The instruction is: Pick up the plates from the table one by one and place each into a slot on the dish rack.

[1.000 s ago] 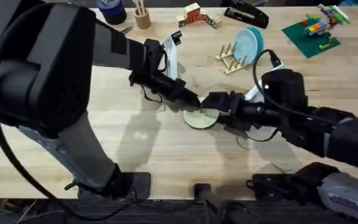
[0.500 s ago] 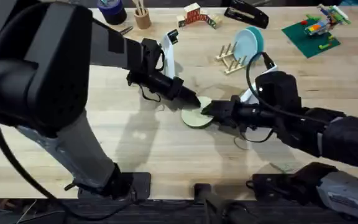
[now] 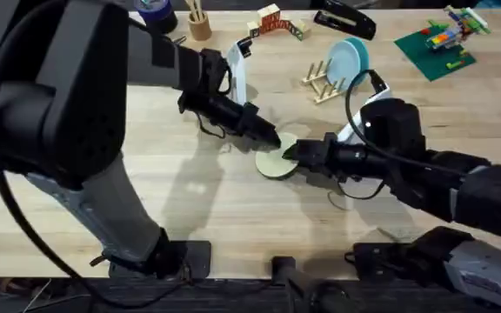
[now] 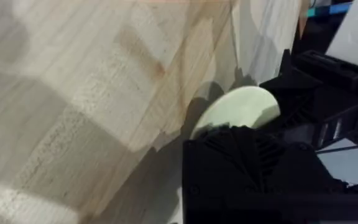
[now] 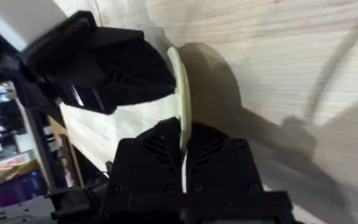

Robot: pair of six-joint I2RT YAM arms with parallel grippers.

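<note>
The pale cream-yellow plate [image 3: 274, 165] is at mid-table, raised on edge between the two arms. My right gripper [image 3: 294, 156] is shut on its right rim; in the right wrist view the plate [image 5: 180, 93] runs edge-on into that gripper [image 5: 182, 142]. My left gripper [image 3: 268, 139] is shut on the plate's upper left edge, and the plate [image 4: 244, 109] shows just past that gripper [image 4: 241, 137]. At the back right, the light blue plate [image 3: 348, 59] stands upright in the dish rack [image 3: 320, 83].
Along the table's [image 3: 190, 191] far edge are a dark cup [image 3: 156, 13], a wooden cup of sticks [image 3: 200, 24], toy blocks [image 3: 272, 19], a black stapler [image 3: 344, 22] and a green brick plate [image 3: 437, 43]. A white object [image 3: 237, 74] stands behind the left arm.
My right gripper has closed onto the cream plate's rim. The plate now sits tilted up between both grippers. The left gripper has barely shifted.
</note>
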